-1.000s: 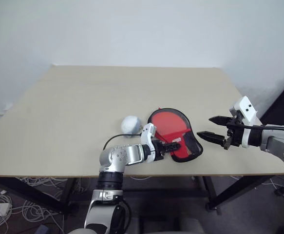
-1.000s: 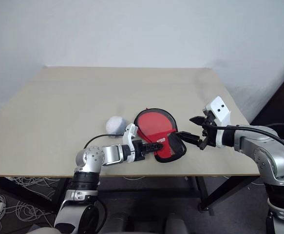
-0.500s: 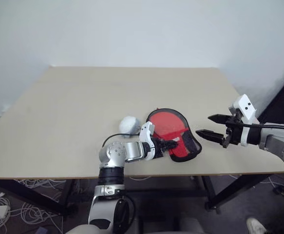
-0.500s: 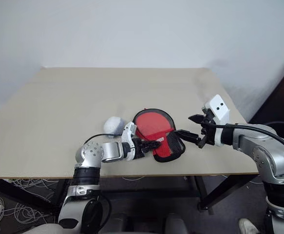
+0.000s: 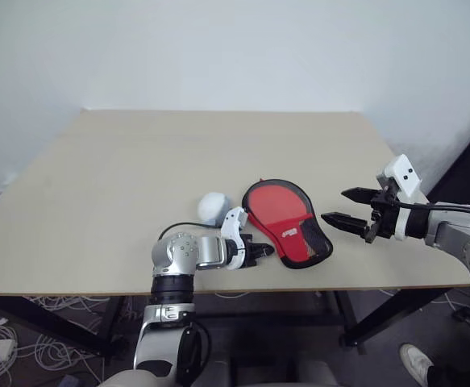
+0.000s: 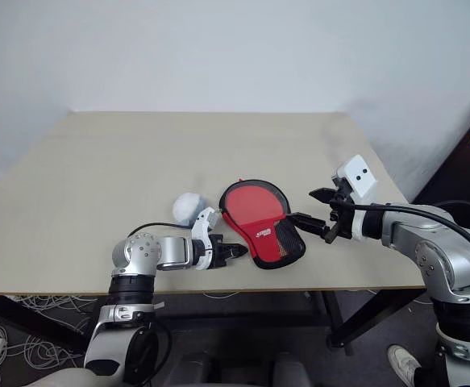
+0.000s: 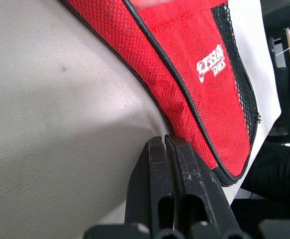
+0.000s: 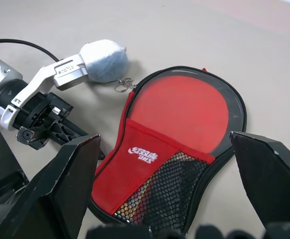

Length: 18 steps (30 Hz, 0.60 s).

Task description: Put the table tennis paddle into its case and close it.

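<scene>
Left eye view: case (image 5: pixel 288 222) lies flat near the front edge of the table (image 5: pixel 138 169), paddle (image 8: pixel 184 110) showing red through its clear panel; left gripper (image 5: pixel 260 251) pinched shut on nothing, tips right at the case edge; right gripper (image 5: pixel 341 206) spread wide, empty, hovering beside it; whitish ball (image 5: pixel 214 207) nearby.

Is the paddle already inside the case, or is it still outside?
Inside. The paddle's red blade shows through the clear panel of the case, which lies flat on the table. Whether the zip is closed, I cannot tell.
</scene>
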### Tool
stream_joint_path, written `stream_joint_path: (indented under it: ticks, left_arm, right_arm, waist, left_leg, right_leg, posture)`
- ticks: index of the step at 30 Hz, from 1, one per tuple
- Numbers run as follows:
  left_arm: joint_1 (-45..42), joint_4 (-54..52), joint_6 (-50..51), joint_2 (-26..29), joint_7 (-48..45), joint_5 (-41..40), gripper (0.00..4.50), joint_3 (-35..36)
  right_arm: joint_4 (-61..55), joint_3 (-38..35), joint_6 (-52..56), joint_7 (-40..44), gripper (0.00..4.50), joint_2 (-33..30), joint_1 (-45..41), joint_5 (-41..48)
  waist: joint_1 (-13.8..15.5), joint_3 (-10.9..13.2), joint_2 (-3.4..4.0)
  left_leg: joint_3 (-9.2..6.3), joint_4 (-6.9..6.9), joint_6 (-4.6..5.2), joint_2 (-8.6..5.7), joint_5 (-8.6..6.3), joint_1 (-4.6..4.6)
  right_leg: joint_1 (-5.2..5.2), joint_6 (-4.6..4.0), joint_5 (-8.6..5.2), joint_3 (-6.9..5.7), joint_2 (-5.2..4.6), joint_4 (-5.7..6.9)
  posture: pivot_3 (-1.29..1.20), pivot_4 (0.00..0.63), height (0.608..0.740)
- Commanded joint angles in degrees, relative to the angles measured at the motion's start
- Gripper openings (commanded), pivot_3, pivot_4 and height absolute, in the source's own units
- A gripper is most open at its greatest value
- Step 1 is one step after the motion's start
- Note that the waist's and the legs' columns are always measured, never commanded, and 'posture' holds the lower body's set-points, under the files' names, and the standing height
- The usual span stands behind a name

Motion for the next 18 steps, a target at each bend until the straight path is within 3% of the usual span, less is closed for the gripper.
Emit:
stream_joint_path:
  ticks: [1, 5, 8, 10, 18]
  left_arm:
    - [1.04, 0.59, 0.22, 0.71, -0.80, 1.34, 0.01, -2.08]
    - [1.69, -3.73, -2.77, 3.48, -5.36, 1.12, 0.01, -6.49]
    - [1.32, -5.37, -1.11, 3.54, -5.77, -0.86, 0.17, -3.64]
    - [0.50, -6.06, 1.25, 3.14, -5.61, -2.47, 0.57, -0.26]
    - [-1.31, -5.44, 8.02, -1.63, -2.15, -4.79, 3.24, 11.57]
  right_arm:
    - [-1.71, -1.62, -0.11, -0.45, 4.50, -0.09, -0.74, 0.80]
    - [-1.37, -1.48, -0.27, -0.59, 4.50, -0.20, -0.95, 0.67]
    - [-1.44, -1.42, -0.30, -0.69, 4.50, -0.10, -0.91, 0.65]
    - [-1.57, -1.45, -0.26, -0.79, 4.50, -0.03, -0.80, 0.70]
    - [-1.72, -1.39, -0.30, -1.31, 4.50, 0.37, -0.51, 0.72]
  waist:
    - [0.01, 0.00, 0.00]
    - [-0.05, 0.00, 0.00]
    - [-0.02, 0.01, 0.00]
    - [-0.02, 0.01, -0.01]
    - [0.04, 0.02, -0.02]
  left_leg:
    - [0.00, 0.00, 0.00, 0.00, 0.00, 0.00]
    - [0.01, -0.02, 0.00, 0.00, 0.00, -0.01]
    - [0.02, -0.02, 0.00, 0.00, 0.00, -0.02]
    - [0.02, -0.01, 0.00, 0.00, 0.00, -0.05]
    - [0.01, 0.00, 0.01, -0.01, 0.00, -0.08]
  right_leg:
    - [0.01, 0.00, 0.00, 0.00, 0.00, 0.00]
    - [-0.02, -0.01, 0.00, 0.00, 0.00, 0.00]
    - [-0.04, -0.04, 0.02, 0.00, -0.01, 0.00]
    - [-0.06, -0.02, 0.01, 0.00, -0.01, 0.00]
    - [-0.07, 0.01, 0.00, 0.00, -0.02, -0.01]
  posture:
    - [0.00, 0.000, 0.740]
    - [0.00, 0.000, 0.740]
    - [0.00, 0.000, 0.740]
    - [0.00, 0.000, 0.740]
    - [0.00, 0.000, 0.740]
